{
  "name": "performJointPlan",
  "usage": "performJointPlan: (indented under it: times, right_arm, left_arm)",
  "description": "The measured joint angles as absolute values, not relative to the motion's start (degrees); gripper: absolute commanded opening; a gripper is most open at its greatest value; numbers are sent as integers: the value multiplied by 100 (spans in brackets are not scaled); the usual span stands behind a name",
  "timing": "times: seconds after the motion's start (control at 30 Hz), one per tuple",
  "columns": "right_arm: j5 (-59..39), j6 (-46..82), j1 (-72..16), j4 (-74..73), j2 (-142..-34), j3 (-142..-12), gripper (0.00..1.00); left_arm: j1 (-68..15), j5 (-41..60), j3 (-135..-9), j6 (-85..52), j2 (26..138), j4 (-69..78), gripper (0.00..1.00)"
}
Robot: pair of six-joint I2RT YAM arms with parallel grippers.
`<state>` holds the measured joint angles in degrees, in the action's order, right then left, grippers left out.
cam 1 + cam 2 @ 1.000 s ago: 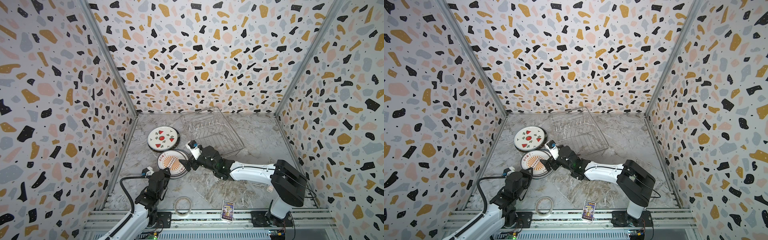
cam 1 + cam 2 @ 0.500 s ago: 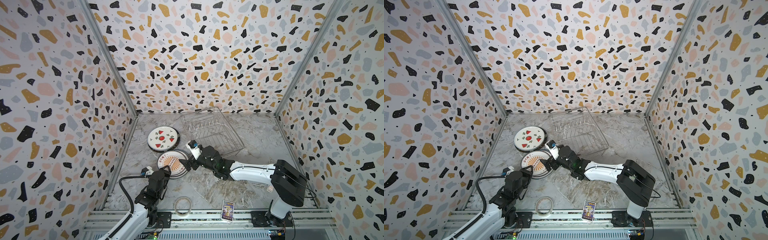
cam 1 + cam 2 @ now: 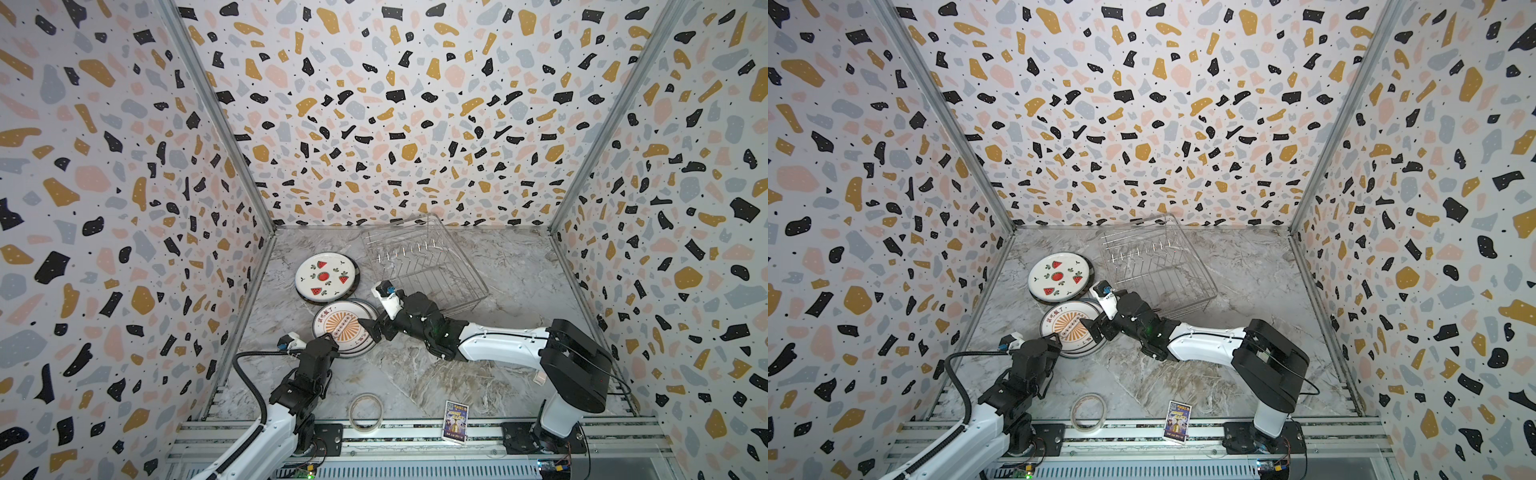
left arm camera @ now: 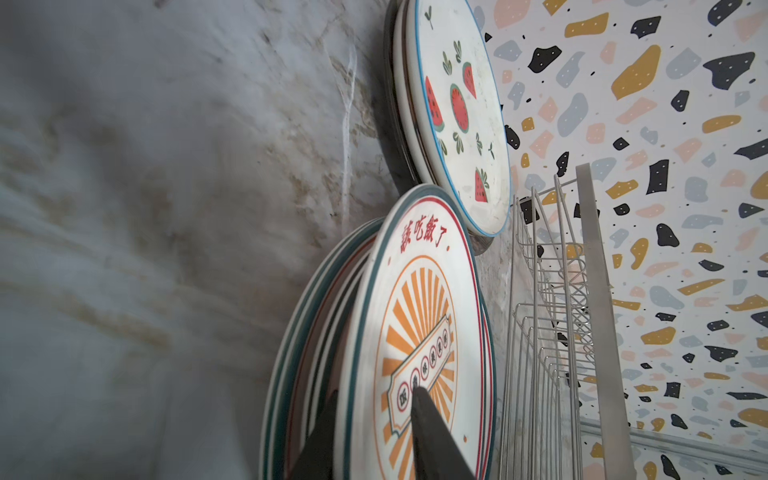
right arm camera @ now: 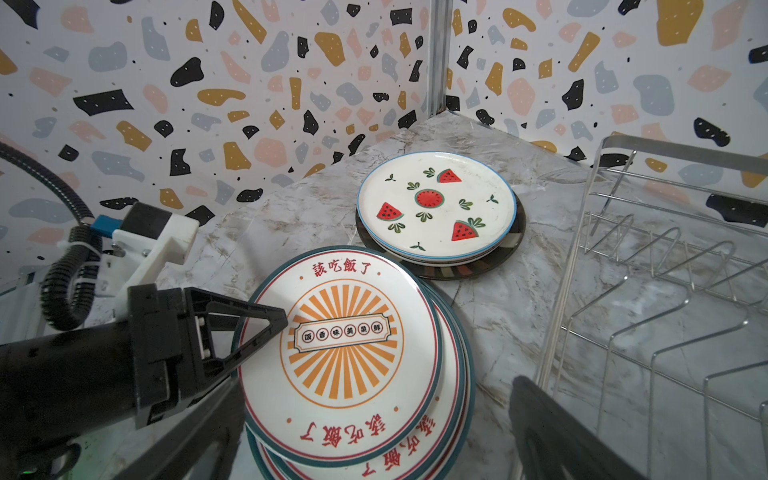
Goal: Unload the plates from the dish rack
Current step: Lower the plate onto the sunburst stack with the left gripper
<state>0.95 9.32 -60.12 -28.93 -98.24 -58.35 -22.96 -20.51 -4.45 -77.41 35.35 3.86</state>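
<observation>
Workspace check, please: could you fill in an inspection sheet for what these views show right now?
Surface: marble-pattern tabletop; nothing amiss seen.
Job's things: dish rack empty, at the rear; sunburst plates stacked nearer the front; watermelon plate tops a second stack resting on a dark striped plate.
Clutter: tape ring and a small printed card by the front rail.
Pincers: left pincer straddles the top sunburst plate's rim, clamping unclear; right pincer open and empty beside that stack.
Cables: black corrugated hose loops at front left; thin black cable at front right.
Surroundings: terrazzo-print walls on three sides.
</observation>
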Motion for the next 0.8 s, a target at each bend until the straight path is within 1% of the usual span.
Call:
performJointPlan:
  times: [0.03,0.13,0.17,0.2,0.3,0.53,0.63,0.67,0.73,0.77,0.8]
  right_arm:
    - [95,932,-6005,-2891,-9841,-5835,100]
    - [93,934,-5975,-2888,-9863,-5835,100]
    - [95,934,-5972,-2888,-9865,-5835,100]
    - [95,934,-5968,-2895,-9865,-5837,100]
    - [102,937,-5964,-2895,-9863,-5846,100]
    - [217,934,-5961,-2891,-9863,-5848,100]
    - [228,932,-5961,-2895,-9863,-5848,100]
    - [239,932,-5961,-2895,-9863,-5848,100]
    - [263,928,-5961,-2893,-9863,-5848,100]
    - [279,917,-5961,-2891,-9863,-5848,100]
    - [287,913,-5961,-2891,-9863,-5848,100]
  left_arm:
    - [-2324,-2064,-449,-7710,3468,379,29]
    - [-2383,-2106,-449,-7640,3214,257,20]
    - [-2390,-2117,-449,-7616,3151,224,19]
    - [-2403,-2134,-449,-7601,3087,191,20]
    - [-2423,-2169,-449,-7585,3020,128,26]
    - [-2602,-2147,-427,-7592,3326,132,28]
    - [-2650,-2156,-427,-7588,3339,110,35]
    - [-2663,-2161,-427,-7579,3301,91,38]
    - [-2681,-2178,-427,-7559,3183,36,50]
    - [-2683,-2185,-427,-7566,3131,19,53]
    - [-2687,-2191,-427,-7557,3089,3,54]
